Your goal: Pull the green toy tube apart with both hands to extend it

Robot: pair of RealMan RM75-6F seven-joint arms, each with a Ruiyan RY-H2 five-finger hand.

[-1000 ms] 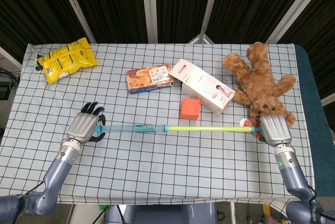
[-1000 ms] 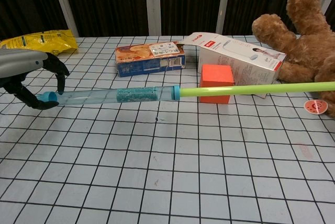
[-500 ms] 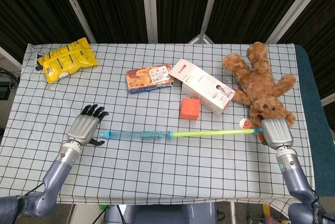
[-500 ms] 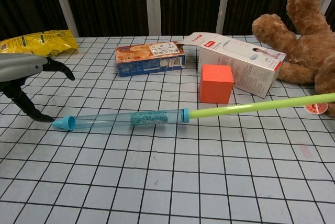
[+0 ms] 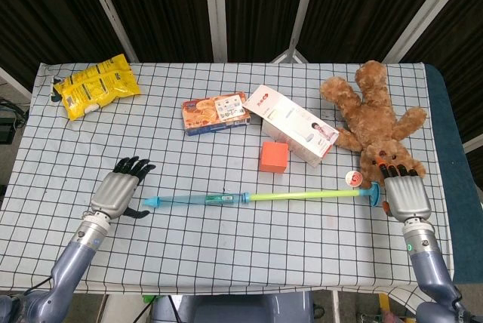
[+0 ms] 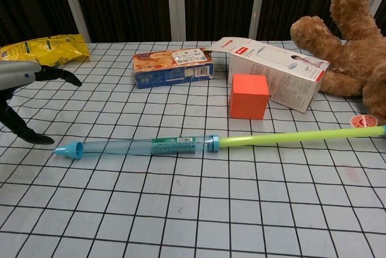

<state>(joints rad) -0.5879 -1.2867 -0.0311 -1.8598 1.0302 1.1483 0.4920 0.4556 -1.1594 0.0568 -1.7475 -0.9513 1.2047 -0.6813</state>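
Observation:
The toy tube (image 5: 256,198) lies stretched out flat on the checked table, a clear blue sleeve (image 6: 139,147) on the left and a thin green rod (image 6: 295,137) on the right. My left hand (image 5: 118,192) hovers just left of the blue end cap (image 5: 150,202), fingers spread and holding nothing. My right hand (image 5: 406,194) sits just right of the far blue cap (image 5: 371,192), fingers apart and off the tube. Only the left hand's fingers (image 6: 27,77) reach into the chest view.
An orange cube (image 5: 273,156) and a white carton (image 5: 293,124) stand just behind the tube. Further back lie a snack box (image 5: 215,112) and a yellow bag (image 5: 93,85). A brown teddy bear (image 5: 377,123) and a small round token (image 5: 353,179) sit beside my right hand.
Both hands have let go of the extended tube. It dropped from the air onto the table, and both hands have spread their fingers and drawn slightly back.

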